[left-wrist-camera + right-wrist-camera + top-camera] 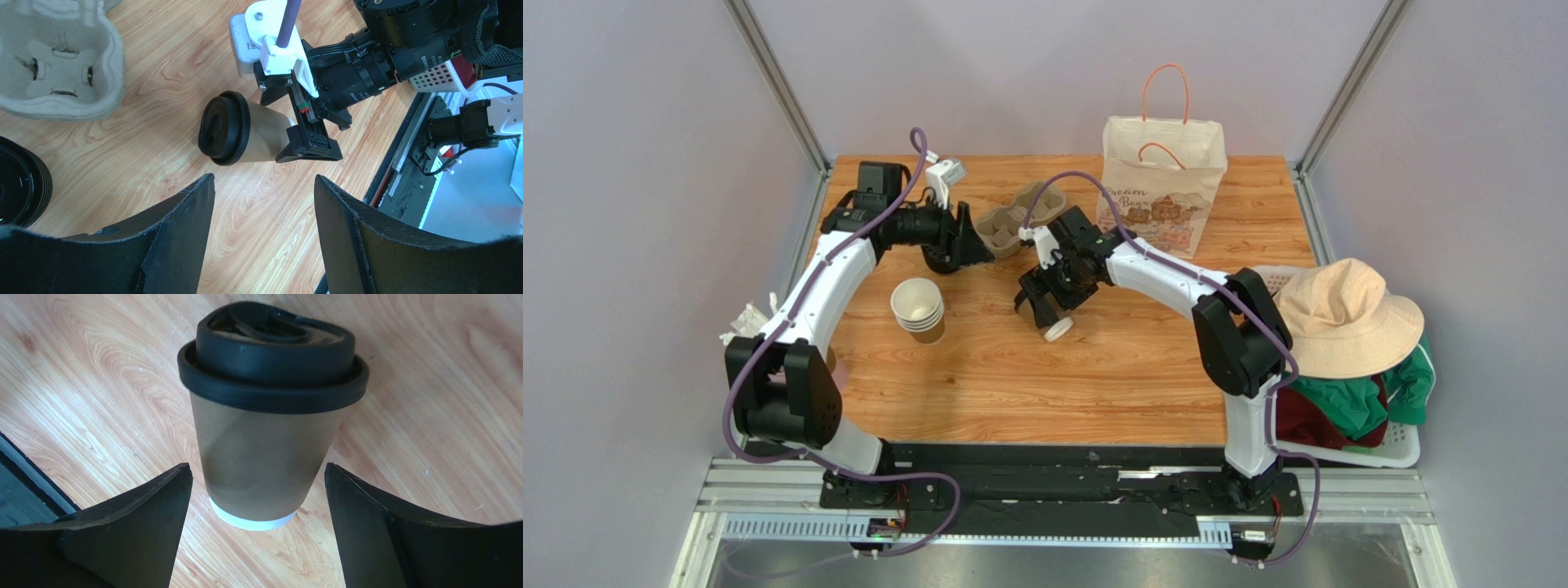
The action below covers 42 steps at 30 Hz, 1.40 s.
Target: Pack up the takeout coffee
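**Takeout coffee** (267, 131): kraft paper cup with its black sip lid fitted. It is tipped on its side at the table (1112, 380), between the right gripper's fingers. The lid end faces the left gripper and the white base faces the arm bases.

**Right gripper** (256, 470): comes down from above, one finger on each side of the cup's body and close to its walls. They do not press the cup yet.

**Left gripper** (264, 184): fingers part open and holding nothing, with the coffee straight ahead of its tips.

**Cup carrier** (1020, 218): moulded pulp, just beyond the left gripper.

**Stack of black lids** (18, 184): beside the left gripper.

**Stack of lidless cups** (918, 306): on the near side of the left gripper.

**Paper bag** (1161, 184): upright, beyond the right gripper.
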Each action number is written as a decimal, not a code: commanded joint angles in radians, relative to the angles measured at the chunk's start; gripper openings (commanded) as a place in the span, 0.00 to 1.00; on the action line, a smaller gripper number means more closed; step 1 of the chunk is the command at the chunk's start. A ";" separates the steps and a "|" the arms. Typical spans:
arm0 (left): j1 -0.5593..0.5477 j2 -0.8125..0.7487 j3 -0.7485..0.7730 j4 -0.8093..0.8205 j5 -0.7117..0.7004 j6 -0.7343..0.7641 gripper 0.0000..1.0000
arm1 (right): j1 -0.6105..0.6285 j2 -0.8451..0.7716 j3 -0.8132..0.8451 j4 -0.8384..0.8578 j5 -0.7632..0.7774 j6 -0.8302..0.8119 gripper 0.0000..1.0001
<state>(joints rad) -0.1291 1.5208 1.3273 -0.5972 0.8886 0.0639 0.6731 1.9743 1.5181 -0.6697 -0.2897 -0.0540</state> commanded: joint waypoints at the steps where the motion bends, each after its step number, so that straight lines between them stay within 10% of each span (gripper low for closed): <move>1: 0.008 -0.007 -0.002 0.031 0.030 -0.001 0.70 | 0.003 -0.022 -0.012 0.096 -0.011 0.022 0.83; 11: 0.013 -0.002 -0.007 0.036 0.038 -0.001 0.69 | 0.020 0.008 -0.058 0.145 -0.017 0.031 0.82; 21: 0.017 0.012 -0.005 0.034 0.050 -0.001 0.70 | 0.016 -0.063 -0.095 0.173 -0.098 -0.047 0.58; 42: -0.018 0.084 0.072 -0.068 0.182 -0.059 0.69 | -0.056 -0.545 -0.203 0.033 -0.187 -0.408 0.60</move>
<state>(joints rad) -0.1303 1.5936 1.3254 -0.6209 1.0279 0.0189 0.6071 1.4498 1.3220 -0.5911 -0.4885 -0.3618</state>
